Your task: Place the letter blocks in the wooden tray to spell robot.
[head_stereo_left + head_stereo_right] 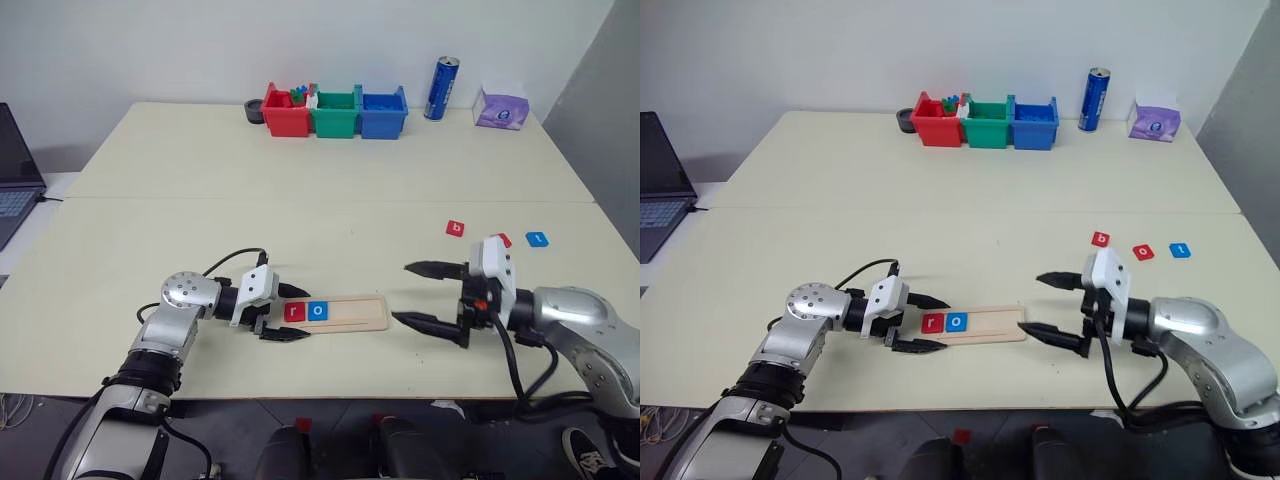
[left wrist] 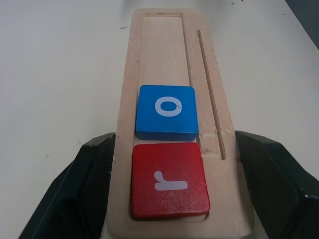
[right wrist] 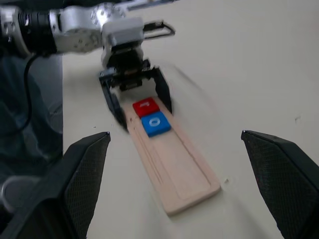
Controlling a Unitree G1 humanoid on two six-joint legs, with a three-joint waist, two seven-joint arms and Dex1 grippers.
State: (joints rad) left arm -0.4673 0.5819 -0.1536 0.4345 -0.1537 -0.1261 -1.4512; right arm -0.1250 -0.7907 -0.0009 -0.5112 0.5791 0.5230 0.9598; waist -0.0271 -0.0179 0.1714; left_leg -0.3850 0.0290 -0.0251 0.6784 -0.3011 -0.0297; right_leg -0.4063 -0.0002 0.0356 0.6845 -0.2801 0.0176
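Two of five letters are seated so far. The wooden tray point(image 1: 335, 313) lies on the counter point(image 1: 300, 230) near its front edge. A red "r" block point(image 1: 294, 311) is set at the tray's left end, w/ a blue "o" block point(image 1: 317, 311) touching it on the right. The rest of the groove is bare, approx. three slots left.

The left gripper point(image 1: 285, 312) is held at the tray's left end, fingers spread apart, one on each long side of the tray beside the "r" block; no block is gripped, and contact w/ the tray's sides cannot be told. The right gripper point(image 1: 430, 295) is held just beyond the tray's right end, fingers wide apart & empty.

Still to be placed: a red "b" block point(image 1: 455, 228), a second red block point(image 1: 1143, 252), taken as the other "o", and a blue "t" block point(image 1: 537, 239). All three lie on the counter, well right of the tray and farther back, beyond the right gripper.

By judgement, "ro" is done; "b" is due next, then "o", then "t".
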